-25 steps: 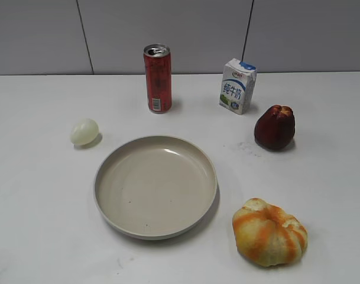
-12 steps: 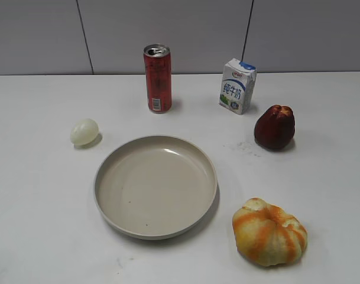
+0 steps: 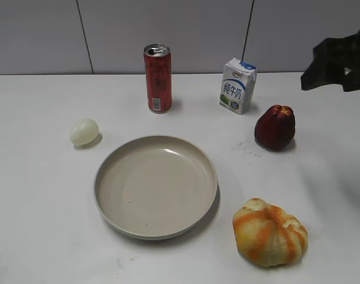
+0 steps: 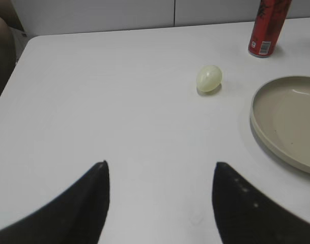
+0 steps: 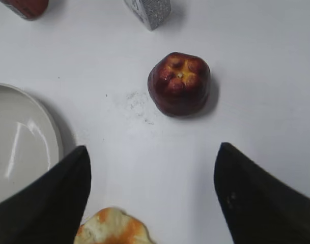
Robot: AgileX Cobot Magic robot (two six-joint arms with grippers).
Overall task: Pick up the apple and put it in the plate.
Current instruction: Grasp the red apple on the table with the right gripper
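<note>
The dark red apple stands on the white table, right of the beige plate. In the right wrist view the apple lies ahead of my open, empty right gripper, apart from it, and the plate's rim shows at the left. In the exterior view my right arm hangs dark at the upper right, above and right of the apple. My left gripper is open and empty over bare table, with the plate at its far right. The plate holds nothing.
A red can and a milk carton stand at the back by the wall. A pale egg-shaped object lies left of the plate. An orange-and-yellow pumpkin-like fruit sits at the front right, below the apple.
My right arm has come into the exterior view at the upper right, where no arm showed before. The apple, plate and other objects have not moved.
</note>
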